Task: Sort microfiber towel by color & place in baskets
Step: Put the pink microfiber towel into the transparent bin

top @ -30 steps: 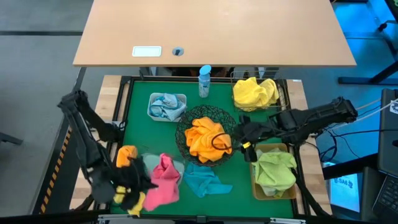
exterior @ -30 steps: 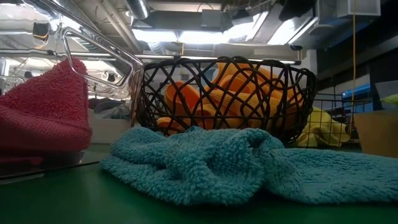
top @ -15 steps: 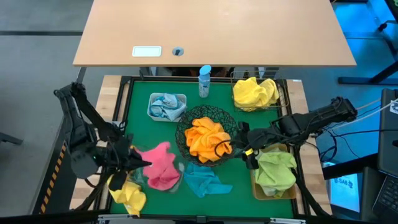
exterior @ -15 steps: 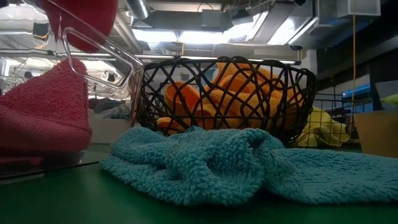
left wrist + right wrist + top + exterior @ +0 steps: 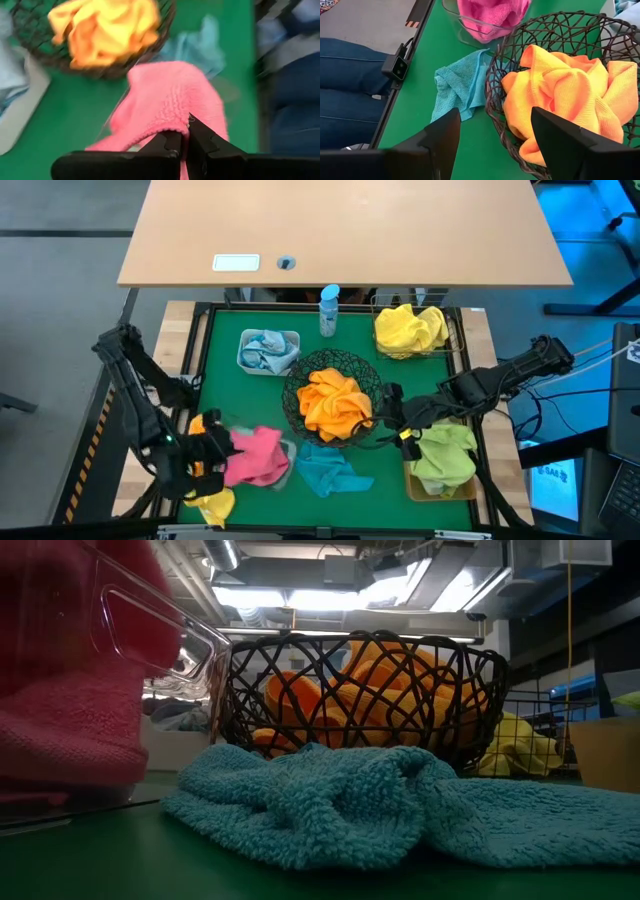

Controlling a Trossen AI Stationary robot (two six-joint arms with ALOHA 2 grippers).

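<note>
My left gripper is at the table's near left, shut on a pink towel over the clear tray. Pink cloth fills that tray. A teal towel lies flat on the green mat. Orange towels fill the round black wire bowl. My right gripper hovers open above the bowl's near rim, touching nothing. A yellow towel lies near the left front corner. My left gripper pinches a raised fold at the pink towel's near edge between its two fingers. The fingers slant down from the table's left side. The cloth spreads away from the fingertips and sags toward the clear tray; one layer or several, I cannot tell.
Yellow towels fill the square wire basket at the far right, pale blue ones the white tub, green ones the tan bin. A blue-capped bottle stands at the far edge. A person's jeans-clad legs are beside the table.
My left gripper has swung away from the near edge, tipping as it went, still shut on the pink towel. The towel's loose part has come down behind the clear tray's wall in the low view. My right gripper has drifted slightly toward the near edge.
</note>
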